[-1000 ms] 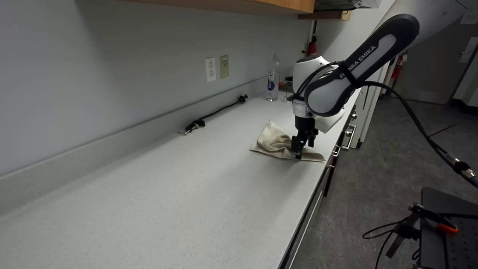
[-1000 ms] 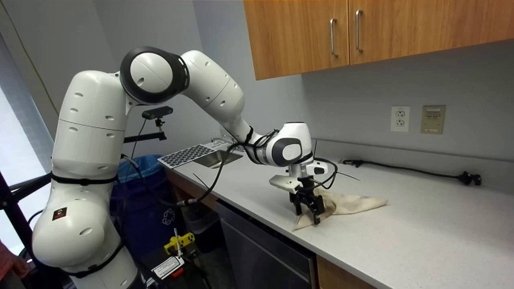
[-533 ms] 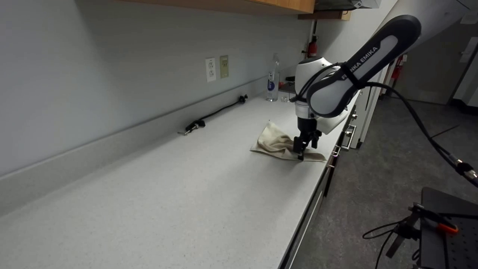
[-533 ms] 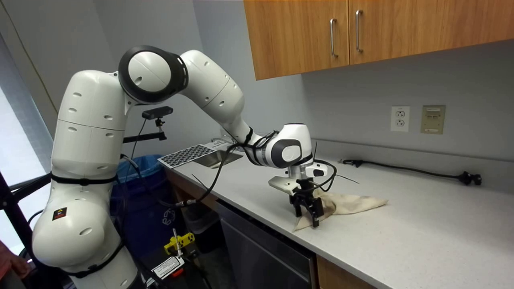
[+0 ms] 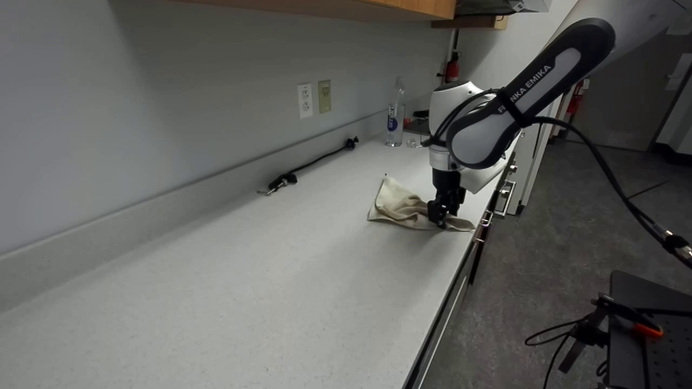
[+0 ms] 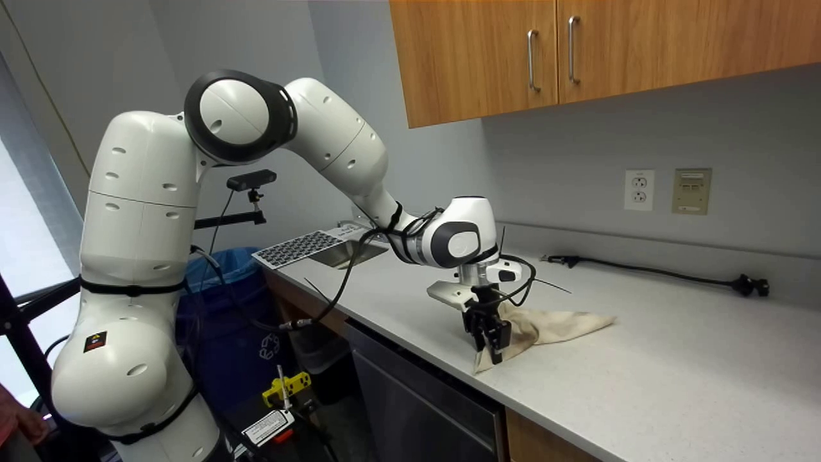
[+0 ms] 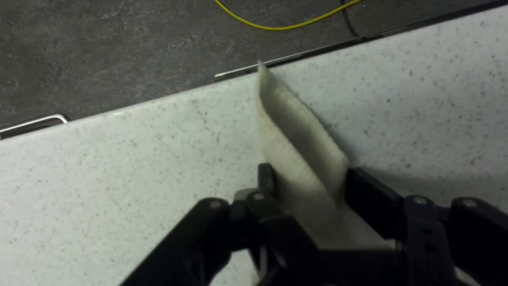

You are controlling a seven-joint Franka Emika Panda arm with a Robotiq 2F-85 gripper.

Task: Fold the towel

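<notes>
In the wrist view the claw [image 7: 309, 176] stands half-wide, the towel [image 7: 291, 167] creased between its dark, blurred fingers [image 7: 371, 202], which hide part of it

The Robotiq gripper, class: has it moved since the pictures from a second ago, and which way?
Yes, slightly. In an exterior view the Robotiq gripper stands further right, farther from the duplex wall outlet and nearer the countertop's front edge.

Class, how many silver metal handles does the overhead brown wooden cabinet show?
2, in an exterior view: a left upright silver metal handle and right upright silver metal handle paired on the overhead brown wooden cabinet. It leaves the frame; more may be hidden.
</notes>
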